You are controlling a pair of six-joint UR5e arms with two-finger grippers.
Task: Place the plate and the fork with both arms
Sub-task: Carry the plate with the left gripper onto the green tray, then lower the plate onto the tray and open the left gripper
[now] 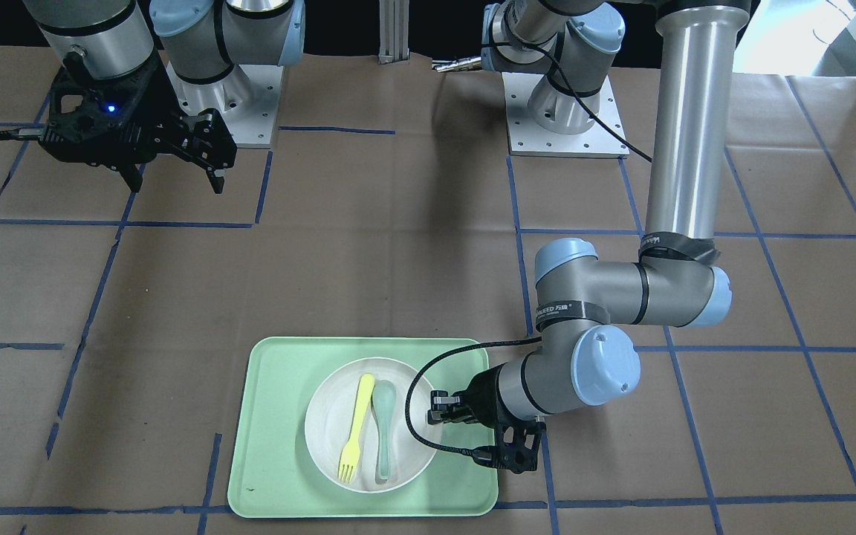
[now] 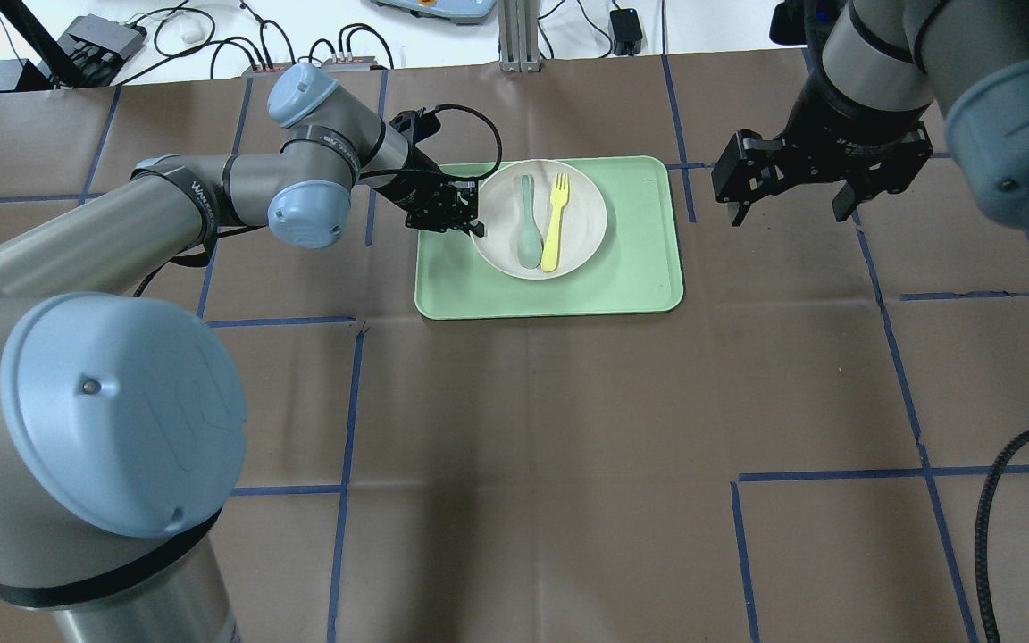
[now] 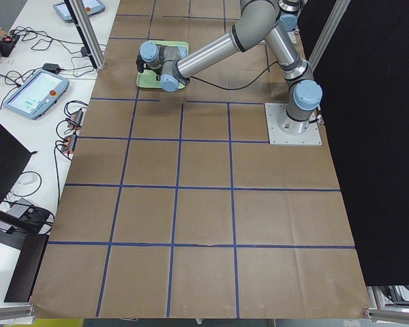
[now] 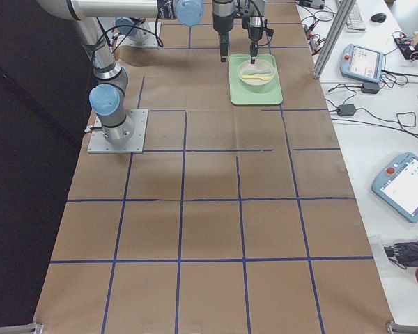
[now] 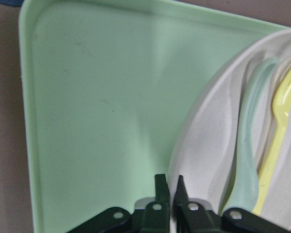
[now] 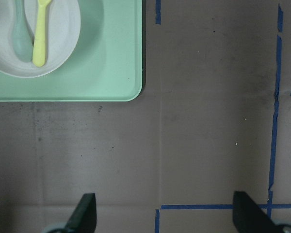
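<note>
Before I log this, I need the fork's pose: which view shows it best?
Exterior front-facing: the fork lies whole, unblocked, on the plate beside the spoon. Overhead shows it whole but smaller; both wrist views crop it; exterior right shows a speck, exterior left nothing.

Table [image 2: 523,446] seen steeply from across and from overhead behind, lengthwise from either end, tray [image 1: 272,416] and plate [image 6: 63,34] shared, nearest by left wrist

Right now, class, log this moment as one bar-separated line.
left hand: shut on plate rim | right hand: open, above table | fork, spoon: in plate | plate: on tray
</note>
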